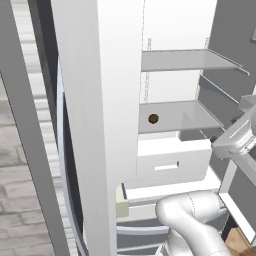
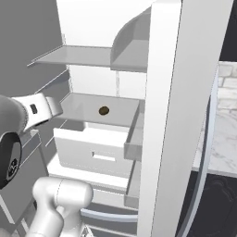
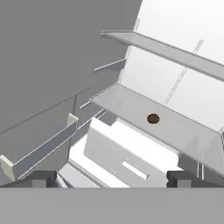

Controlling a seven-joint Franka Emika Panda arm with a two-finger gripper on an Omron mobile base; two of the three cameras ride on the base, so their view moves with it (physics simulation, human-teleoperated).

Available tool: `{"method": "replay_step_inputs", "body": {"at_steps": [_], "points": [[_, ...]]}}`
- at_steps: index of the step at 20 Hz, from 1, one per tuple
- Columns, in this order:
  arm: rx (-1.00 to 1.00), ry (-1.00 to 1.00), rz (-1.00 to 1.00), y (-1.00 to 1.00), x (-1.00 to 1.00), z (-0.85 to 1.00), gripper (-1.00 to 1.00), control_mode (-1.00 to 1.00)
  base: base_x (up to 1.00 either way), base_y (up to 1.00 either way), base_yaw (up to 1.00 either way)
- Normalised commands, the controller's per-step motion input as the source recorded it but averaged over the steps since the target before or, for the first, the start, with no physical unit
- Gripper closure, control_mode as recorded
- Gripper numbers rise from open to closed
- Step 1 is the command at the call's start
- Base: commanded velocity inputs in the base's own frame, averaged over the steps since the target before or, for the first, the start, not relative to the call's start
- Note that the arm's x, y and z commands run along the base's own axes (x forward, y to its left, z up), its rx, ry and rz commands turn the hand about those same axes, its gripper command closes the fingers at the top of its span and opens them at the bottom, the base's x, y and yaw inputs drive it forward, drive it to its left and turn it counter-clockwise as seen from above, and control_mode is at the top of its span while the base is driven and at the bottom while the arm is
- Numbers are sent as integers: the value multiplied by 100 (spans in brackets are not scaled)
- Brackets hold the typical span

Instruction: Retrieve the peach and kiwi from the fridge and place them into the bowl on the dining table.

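Left base view: the fridge (image 1: 100, 100) stands open before me, white inside, an upper shelf (image 1: 190, 60) and a lower shelf (image 1: 180, 116) above a pulled-forward drawer (image 1: 172, 167). The kiwi (image 1: 153, 119) sits alone on the lower shelf, near its left end and about midway from back to front; I see no peach here. My arm's wrist enters at the right edge, level with the drawer, well apart from the fruit. Right base view: same kiwi (image 2: 104, 110) on the same lower shelf (image 2: 99, 109), roughly mid-width, with bare shelf all round it; the drawer (image 2: 92, 152) juts out below the shelf's front lip. Hand view: the tool (image 3: 111, 178) has its jaws spread wide with nothing between them, both tips low in the picture and pointed at the drawer (image 3: 127, 157); the kiwi (image 3: 153, 118) lies ahead and above that line. Handling, as I judge it: I would raise the hand until it clears the drawer's top edge, bring the fruit to the middle between the tips, then go in level under the upper shelf (image 3: 175, 50). A small round fruit may roll if nudged, so I would close only once both tips straddle it evenly.
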Motion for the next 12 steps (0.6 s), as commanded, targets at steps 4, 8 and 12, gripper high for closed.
{"method": "replay_step_inputs", "body": {"at_steps": [4, 8, 12], "points": [[0, 4, -20, -6, 34, -27, -100, -100, 0, 0, 0], [0, 0, -17, -15, 33, -30, -100, -100, 0, 0, 0], [0, 0, -14, -24, 28, -30, -100, -100, 0, 0, 0]]}}
